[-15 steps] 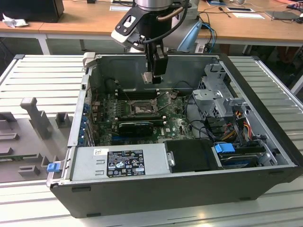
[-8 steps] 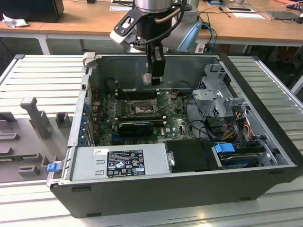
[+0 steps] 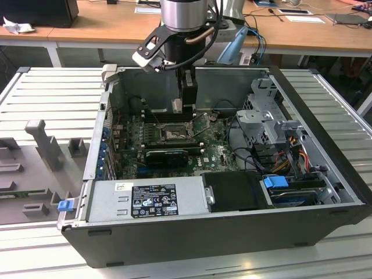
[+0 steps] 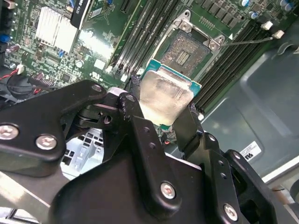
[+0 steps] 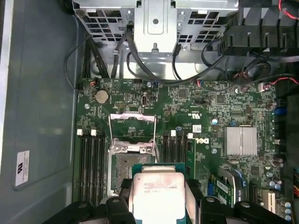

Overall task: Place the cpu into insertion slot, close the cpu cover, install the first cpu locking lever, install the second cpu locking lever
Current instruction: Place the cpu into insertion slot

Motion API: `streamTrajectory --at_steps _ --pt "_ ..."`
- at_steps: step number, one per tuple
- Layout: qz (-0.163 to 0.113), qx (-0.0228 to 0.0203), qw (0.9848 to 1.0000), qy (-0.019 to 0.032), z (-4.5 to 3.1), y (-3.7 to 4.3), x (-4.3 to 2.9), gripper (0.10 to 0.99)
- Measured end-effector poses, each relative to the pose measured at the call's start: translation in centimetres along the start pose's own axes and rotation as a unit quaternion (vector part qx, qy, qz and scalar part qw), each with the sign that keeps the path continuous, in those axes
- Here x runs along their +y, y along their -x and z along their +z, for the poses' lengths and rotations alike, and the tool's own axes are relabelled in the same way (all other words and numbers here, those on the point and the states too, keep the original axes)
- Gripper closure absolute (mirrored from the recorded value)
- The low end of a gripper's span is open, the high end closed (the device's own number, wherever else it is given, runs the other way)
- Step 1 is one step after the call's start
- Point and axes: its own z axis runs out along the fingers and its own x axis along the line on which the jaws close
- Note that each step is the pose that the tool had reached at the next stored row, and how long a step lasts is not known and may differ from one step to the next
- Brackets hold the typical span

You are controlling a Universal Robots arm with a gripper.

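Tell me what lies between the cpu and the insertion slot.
Nothing: in the second wrist view, only open air separates the cpu from the insertion slot.

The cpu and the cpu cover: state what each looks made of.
cpu: the face looks like pale silvery metal with a dull, smeared sheen. The green rim under it suggests a circuit-board base.
cpu cover: thin bare metal, probably steel. It is silvery and catches the light along its frame.

My gripper (image 4: 163, 109) grips the cpu (image 4: 167, 93) by opposite edges, its silver face towards the camera, near the uncovered insertion slot (image 4: 187, 52) that lies between black memory slots (image 4: 140, 30).
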Motion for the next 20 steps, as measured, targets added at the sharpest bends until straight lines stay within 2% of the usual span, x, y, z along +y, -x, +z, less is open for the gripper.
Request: streamTrajectory --at_steps 4,8,15,18,20 --pt "-0.008 0.0007 1.0000 -0.0002 1.29 -0.21 -0.14 0.557" --pt "-0.009 0.0009 1.0000 -0.0002 2.60 -0.77 -0.39 0.557" --pt "-0.009 0.0009 1.0000 -0.0002 3.93 -1.05 -0.66 0.557" --pt "-0.009 0.0008 1.0000 -0.0002 4.14 -1.05 -0.72 0.557" --pt "-0.009 0.0009 1.0000 -0.0001 4.75 -1.09 -0.83 0.557"
